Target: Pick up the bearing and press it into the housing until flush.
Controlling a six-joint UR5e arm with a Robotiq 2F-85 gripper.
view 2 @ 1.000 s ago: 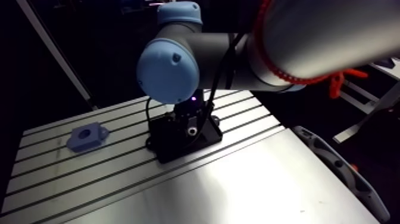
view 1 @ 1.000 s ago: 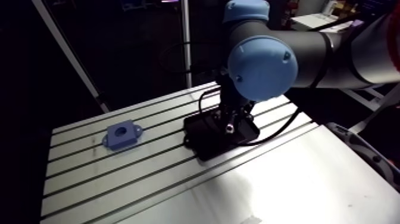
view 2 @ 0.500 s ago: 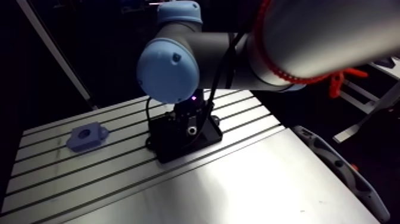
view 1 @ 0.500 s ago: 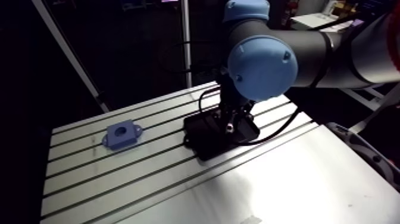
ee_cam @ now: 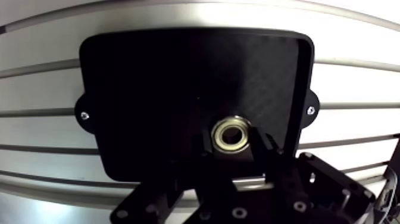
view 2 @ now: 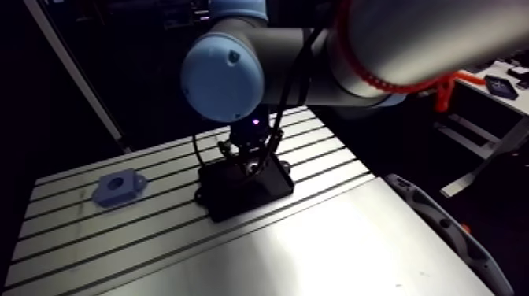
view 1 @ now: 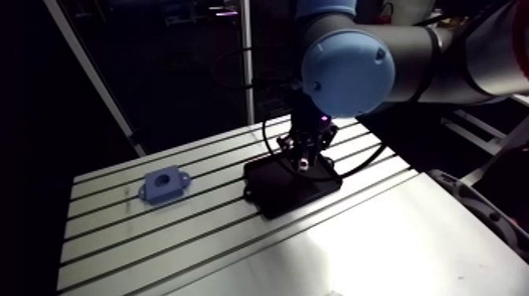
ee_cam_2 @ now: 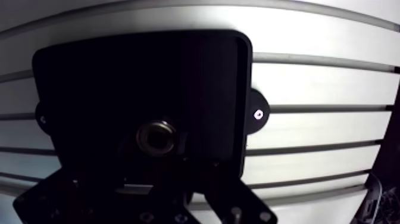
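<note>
Looking down the wrist view first: the gripper (ee_cam: 233, 144) is clamped on the bearing (ee_cam: 231, 133), with one finger (ee_cam: 266, 149) pressed against each side of the ring. The bearing is a small metal ring with a brassy face, and its bore points straight up at the camera.

Right underneath is a black tray (ee_cam: 166, 89). It's rectangular with rounded corners and a raised rim, and it has a little screwed-down ear on each short side. I honestly can't tell whether the bearing is lifted clear of the tray floor or still sitting on it, since it's all black on black down there. It hangs over the end of the tray nearest the gripper, not the middle.

In the arm view the tray lies flat across several slots of the table (view 1: 102, 236), closer to the far edge than the near one, with the wrist coming straight down over it.

Farther off toward the table's left edge is the blue housing (view 1: 164, 184). It's a small block with a flange on either side and a round bore facing up, and it sits well apart from the tray.
</note>
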